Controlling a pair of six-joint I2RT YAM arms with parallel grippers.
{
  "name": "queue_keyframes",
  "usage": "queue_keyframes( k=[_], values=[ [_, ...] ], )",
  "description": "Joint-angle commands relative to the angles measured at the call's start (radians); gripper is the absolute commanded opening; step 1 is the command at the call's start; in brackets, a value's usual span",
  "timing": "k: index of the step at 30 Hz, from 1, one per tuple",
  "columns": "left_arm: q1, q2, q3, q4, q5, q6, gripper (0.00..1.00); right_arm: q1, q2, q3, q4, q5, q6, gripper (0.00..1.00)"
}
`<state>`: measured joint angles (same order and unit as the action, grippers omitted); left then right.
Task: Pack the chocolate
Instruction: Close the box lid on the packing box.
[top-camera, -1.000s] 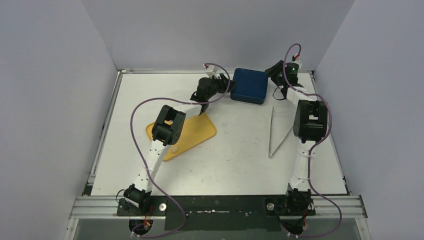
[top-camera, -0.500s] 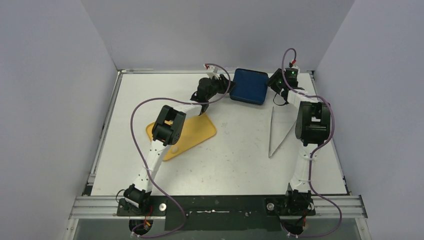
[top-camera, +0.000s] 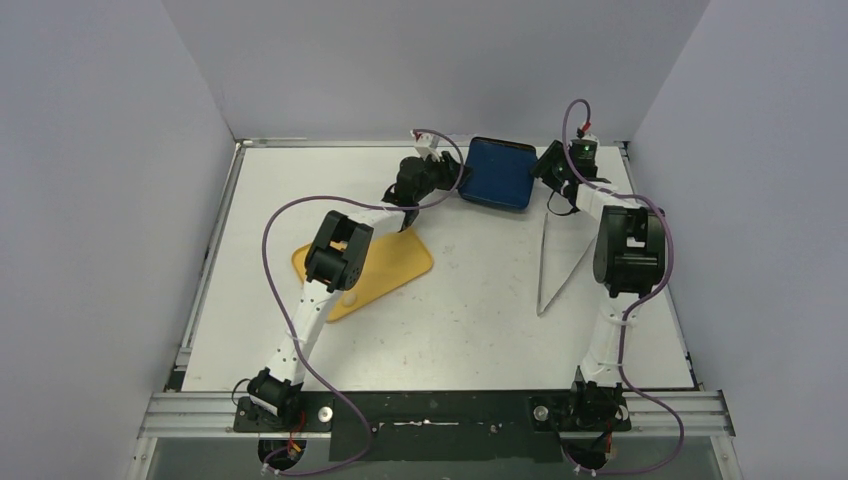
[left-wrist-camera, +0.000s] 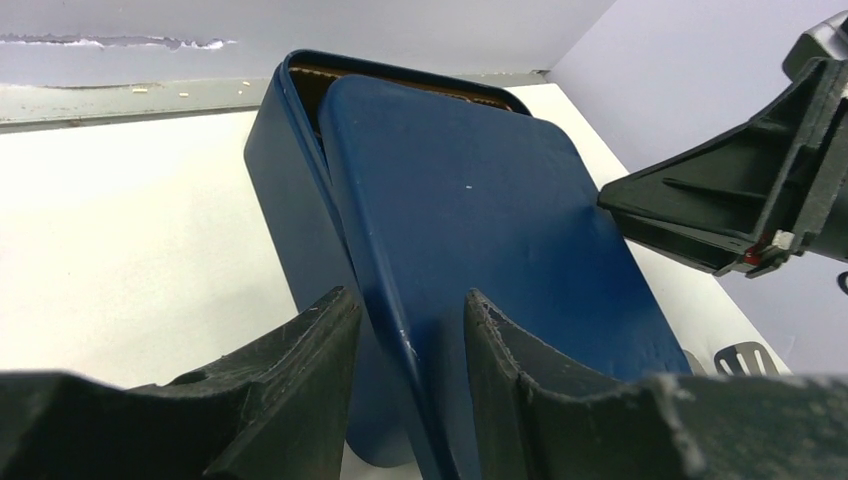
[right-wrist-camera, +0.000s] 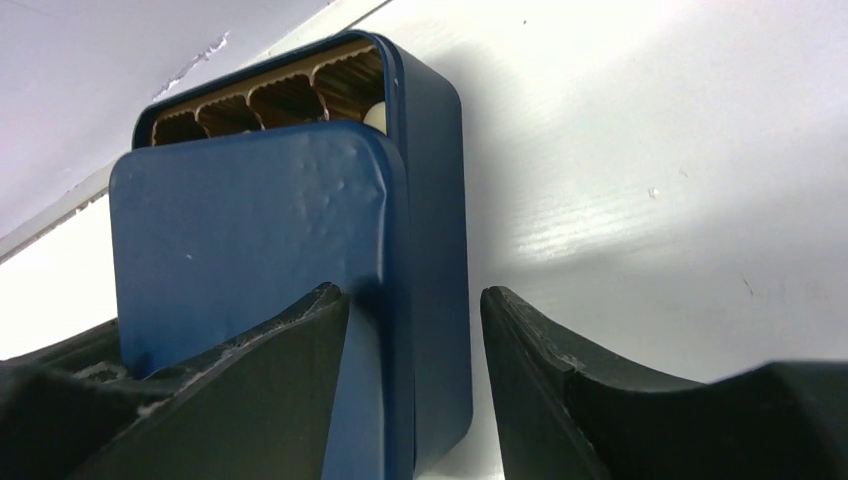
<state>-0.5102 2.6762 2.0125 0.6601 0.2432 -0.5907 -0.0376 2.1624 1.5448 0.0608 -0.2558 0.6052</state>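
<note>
Left claw sits around the tilted lid; I can't tell if it pinches. Right claw is apart, so the lid could slip.

Yellow tray, tongs, blue box (lid askew).

Box interior: mostly hidden under the lid. Only a strip of brown paper cups shows at the far edge. One white chocolate peeks out beside the lid corner; whatever else lies inside is covered.

Left wrist view: the lid's near edge passes between the jaws of the left gripper and off the bottom of the frame. Contact with the pads can't be resolved. A slotted utensil tip is cut off at bottom right.

Top view: the left arm covers part of the yellow tray. Box contents are too small to make out.
</note>
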Motion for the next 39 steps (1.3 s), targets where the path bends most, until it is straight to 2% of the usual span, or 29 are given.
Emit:
queue_keyframes(
  k=[1,7,22,25,31,35,39],
  values=[
    [-0.005,-0.05,-0.019,0.01,0.005,0.025,0.41,0.005,-0.108,-0.05,0.011,-0.013,-0.03,0.53],
    [-0.005,-0.081,-0.06,0.012,0.014,0.03,0.41,0.003,-0.14,-0.105,0.046,-0.059,-0.039,0.53],
    [-0.008,-0.137,-0.131,0.041,0.031,0.01,0.4,0.011,-0.191,-0.207,0.067,-0.06,-0.025,0.4],
    [-0.008,-0.137,-0.13,0.042,0.037,0.01,0.36,0.011,-0.185,-0.209,0.077,-0.067,-0.021,0.38],
    [-0.011,-0.135,-0.124,0.047,0.05,0.007,0.18,0.012,-0.178,-0.2,0.118,-0.09,-0.019,0.3],
    [-0.011,-0.121,-0.099,0.051,0.055,0.002,0.13,0.012,-0.162,-0.184,0.133,-0.11,-0.015,0.28],
    [-0.013,-0.106,-0.074,0.053,0.059,-0.007,0.12,0.011,-0.159,-0.179,0.143,-0.114,-0.015,0.26]
  ],
)
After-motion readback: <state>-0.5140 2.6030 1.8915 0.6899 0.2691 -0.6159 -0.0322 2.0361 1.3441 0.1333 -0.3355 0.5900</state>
